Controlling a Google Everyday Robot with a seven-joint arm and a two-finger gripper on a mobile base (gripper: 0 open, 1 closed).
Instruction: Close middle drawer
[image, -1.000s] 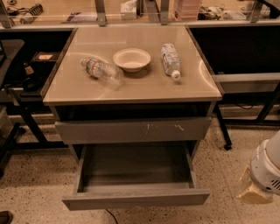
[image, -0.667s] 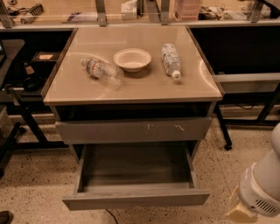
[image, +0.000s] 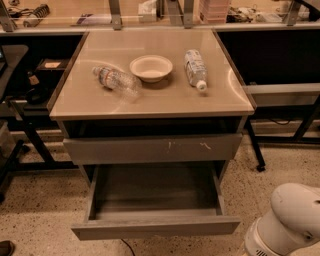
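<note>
The middle drawer (image: 155, 227) is pulled far out at the bottom of the grey cabinet. Its plain grey front panel faces me and its shallow box (image: 155, 187) is empty. Above it is a drawer front with white scratch marks (image: 152, 148), pushed in. My gripper (image: 255, 244) is at the bottom right corner, at the end of the white arm (image: 290, 220). It is just to the right of the open drawer's front corner, mostly cut off by the frame edge.
On the cabinet top (image: 150, 95) lie two clear plastic bottles (image: 116, 80) (image: 195, 69) and a white bowl (image: 151, 67). Dark desk frames and legs (image: 30, 140) stand left and right. The floor (image: 35, 220) is speckled.
My arm has moved down and to the left along the bottom right corner, closer to the open drawer's front. The drawer and the things on the top have not moved.
</note>
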